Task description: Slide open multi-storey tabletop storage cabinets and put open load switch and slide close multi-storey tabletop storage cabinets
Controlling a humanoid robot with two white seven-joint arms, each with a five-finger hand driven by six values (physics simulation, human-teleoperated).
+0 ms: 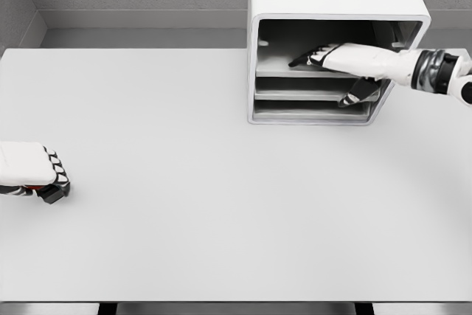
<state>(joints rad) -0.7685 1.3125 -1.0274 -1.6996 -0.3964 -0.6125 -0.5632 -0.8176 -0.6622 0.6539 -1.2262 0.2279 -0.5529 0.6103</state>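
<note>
Cabinet [332,5] stands at the counter [184,204] far right; right hand [335,68] reaches into its open front, fingers spread, holding nothing. Left hand [33,175], counter's left edge, curled around something small, dark and red-tinged, possibly the load switch. Drawers look rigid and light: pull by the front lip.

Right arm enters from right edge, upper part of view, white forearm with dark banded wrist, stretched leftward. Right white five-finger hand [346,64] extended flat, fingers spread, black fingertips pointing left, thumb angled down. Left white five-finger hand [33,171] at left edge, low, fingers curled tight into fist, knuckles facing right.
</note>
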